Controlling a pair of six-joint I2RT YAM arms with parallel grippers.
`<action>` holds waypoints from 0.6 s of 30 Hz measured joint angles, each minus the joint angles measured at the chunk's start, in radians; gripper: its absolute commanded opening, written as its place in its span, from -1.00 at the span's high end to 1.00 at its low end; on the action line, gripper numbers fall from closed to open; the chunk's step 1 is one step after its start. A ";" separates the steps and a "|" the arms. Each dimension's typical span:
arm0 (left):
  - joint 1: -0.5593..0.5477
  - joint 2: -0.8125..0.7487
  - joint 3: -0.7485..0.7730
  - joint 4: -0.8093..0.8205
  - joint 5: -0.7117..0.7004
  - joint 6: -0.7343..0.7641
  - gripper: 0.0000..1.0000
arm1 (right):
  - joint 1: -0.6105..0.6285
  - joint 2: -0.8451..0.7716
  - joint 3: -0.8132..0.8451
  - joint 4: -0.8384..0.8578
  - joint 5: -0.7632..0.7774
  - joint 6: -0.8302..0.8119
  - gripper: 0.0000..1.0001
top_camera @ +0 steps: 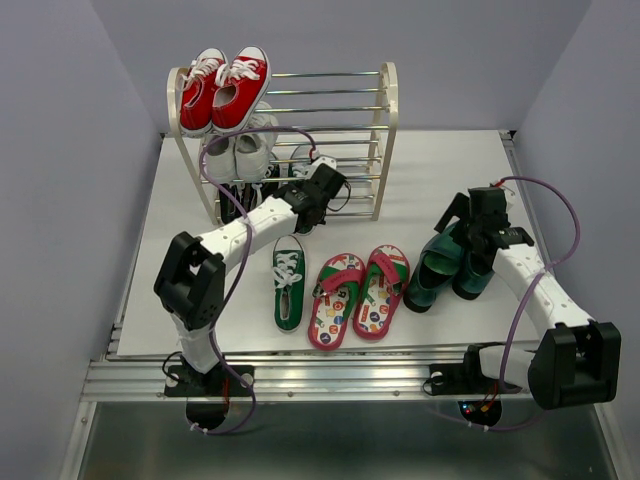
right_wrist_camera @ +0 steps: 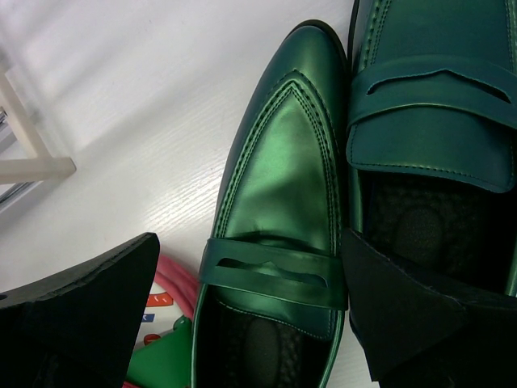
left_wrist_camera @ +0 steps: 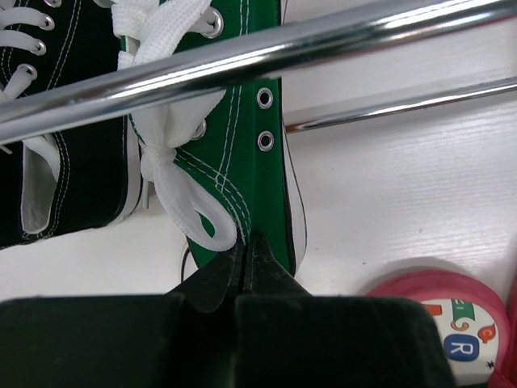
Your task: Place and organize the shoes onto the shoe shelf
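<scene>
Sneaker (left_wrist_camera: 262,153), the green one, is pinched at its rim by the closed left hand (left_wrist_camera: 246,252).
Right hand (right_wrist_camera: 249,242) is spread wide over one dark-green heel (right_wrist_camera: 279,186), nothing gripped.

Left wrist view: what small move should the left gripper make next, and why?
Probably open the fingers and let go. The left gripper is shut on the rim of the green sneaker, which already lies under the shelf's chrome rod, beside the black sneaker and seemingly resting flat.
</scene>
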 measured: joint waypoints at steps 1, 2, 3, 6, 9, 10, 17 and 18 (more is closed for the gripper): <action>0.002 0.003 0.000 0.003 -0.002 0.001 1.00 | 0.000 0.001 0.000 0.000 0.000 -0.001 -1.00; 0.007 0.010 0.000 0.013 -0.003 0.005 1.00 | 0.000 0.002 0.000 0.000 0.000 -0.002 -1.00; 0.009 0.012 0.000 0.018 -0.004 0.008 1.00 | 0.000 0.003 0.000 0.000 0.000 -0.002 -1.00; 0.018 0.014 0.000 0.032 -0.003 0.028 1.00 | 0.000 0.004 0.000 0.000 0.000 -0.002 -1.00; 0.023 0.018 0.000 0.048 -0.003 0.046 1.00 | 0.000 0.004 0.000 0.000 0.000 -0.002 -1.00; 0.024 0.020 0.000 0.054 -0.003 0.050 1.00 | 0.000 0.004 0.000 0.000 0.000 -0.002 -1.00; 0.040 0.052 0.020 0.085 -0.008 0.075 1.00 | 0.000 0.004 0.000 0.000 0.000 -0.002 -1.00; 0.041 0.055 0.021 0.087 -0.010 0.075 1.00 | 0.000 0.004 0.000 0.000 0.000 -0.002 -1.00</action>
